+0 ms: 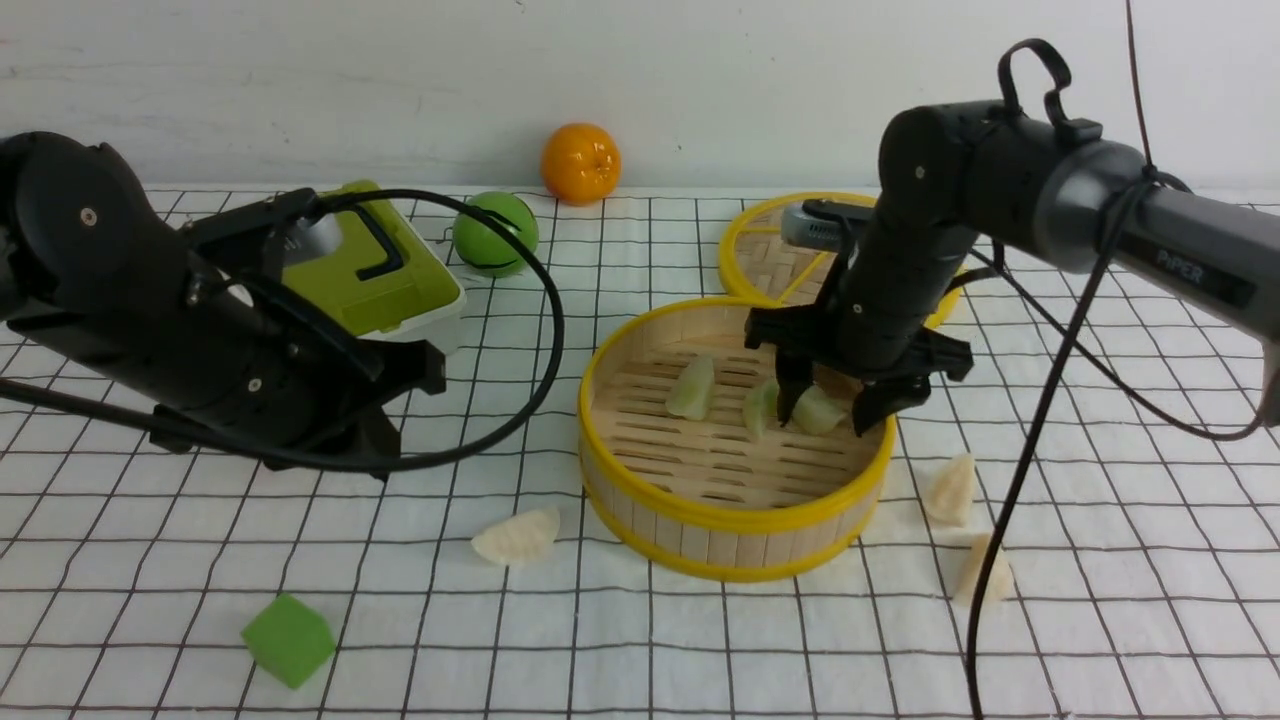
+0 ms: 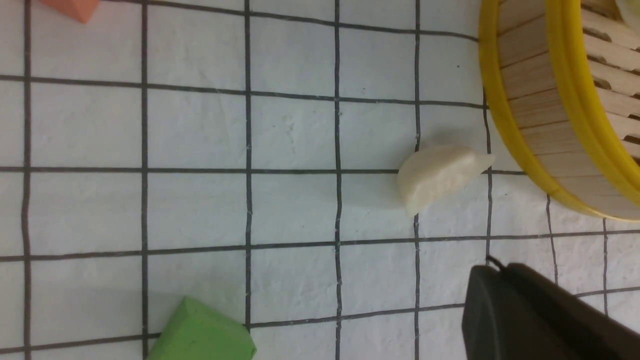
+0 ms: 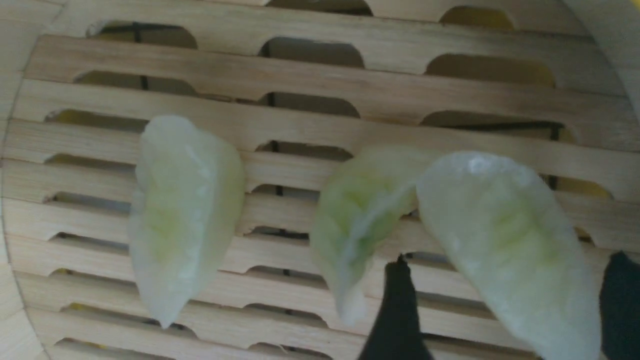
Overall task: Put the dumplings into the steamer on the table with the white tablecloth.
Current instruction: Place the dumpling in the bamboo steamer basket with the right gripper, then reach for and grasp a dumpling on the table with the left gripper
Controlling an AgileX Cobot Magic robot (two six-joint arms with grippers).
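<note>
A grid-printed white tablecloth [image 1: 700, 640] covers the table [image 1: 1150, 660] below a bare pale wall [image 1: 300, 80]. The steamer [image 1: 720, 515] holds three green dumplings [image 1: 692, 388], and three white dumplings [image 1: 517, 536] lie on the cloth around it. The right arm bends down into the steamer, its right gripper [image 1: 823, 425] spread open astride one green dumpling. The left gripper [image 1: 420, 372] rests closed, left of the steamer.

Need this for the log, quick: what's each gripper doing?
Left gripper: shut, empty.
Right gripper: open, straddling a green dumpling lying in the steamer.
</note>
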